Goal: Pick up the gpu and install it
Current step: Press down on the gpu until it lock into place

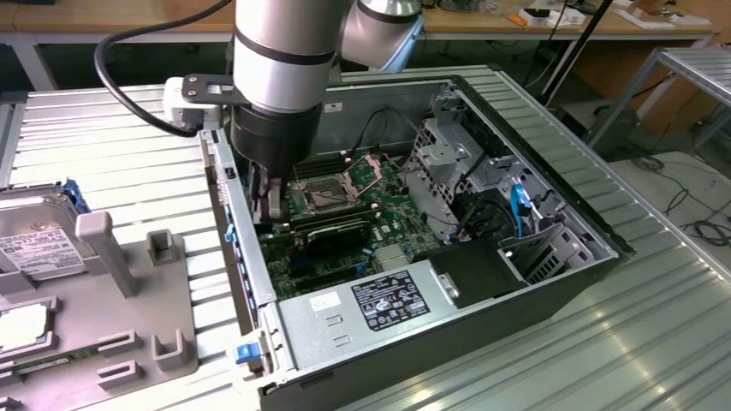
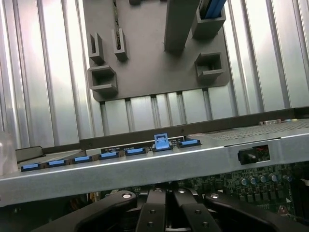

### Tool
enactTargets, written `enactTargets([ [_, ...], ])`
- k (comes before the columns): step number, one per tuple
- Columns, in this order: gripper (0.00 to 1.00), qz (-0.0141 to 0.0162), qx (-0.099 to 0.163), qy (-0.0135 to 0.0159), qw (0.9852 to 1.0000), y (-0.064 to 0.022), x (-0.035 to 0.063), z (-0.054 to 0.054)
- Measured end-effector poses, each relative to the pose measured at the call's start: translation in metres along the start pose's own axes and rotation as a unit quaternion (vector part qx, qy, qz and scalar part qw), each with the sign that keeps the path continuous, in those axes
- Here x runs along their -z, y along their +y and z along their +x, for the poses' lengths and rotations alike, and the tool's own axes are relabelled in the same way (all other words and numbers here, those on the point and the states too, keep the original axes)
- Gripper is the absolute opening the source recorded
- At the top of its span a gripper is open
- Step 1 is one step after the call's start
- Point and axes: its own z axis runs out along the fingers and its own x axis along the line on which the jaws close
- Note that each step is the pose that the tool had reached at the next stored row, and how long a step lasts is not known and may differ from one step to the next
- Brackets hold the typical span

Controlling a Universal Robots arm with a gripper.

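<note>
The gpu, a dark flat card, lies across the green motherboard just below the CPU socket inside the open computer case. My gripper reaches down into the case at the wall on the exterior view's left, close beside the card's end. Its fingers are shut. I cannot tell whether they touch the card. In the wrist view the black finger links converge, above the motherboard and the case's rim.
A grey holder plate with a hard drive sits on the ribbed metal table at the exterior view's left. The power supply, drive cage and cables crowd the case. Blue slot clips line the case rim.
</note>
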Motion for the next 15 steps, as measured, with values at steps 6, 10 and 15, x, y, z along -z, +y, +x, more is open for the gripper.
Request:
enactTargets([
  [6,0.11,0.0003,0.0,-0.0043,1.0,0.0002,0.0016,0.0],
  [10,0.11,-0.0019,0.002,-0.0103,0.9999,-0.0038,0.0127,-0.001],
  [15,0.11,-0.0026,0.009,-0.0157,0.9998,-0.0458,0.0177,-0.007],
])
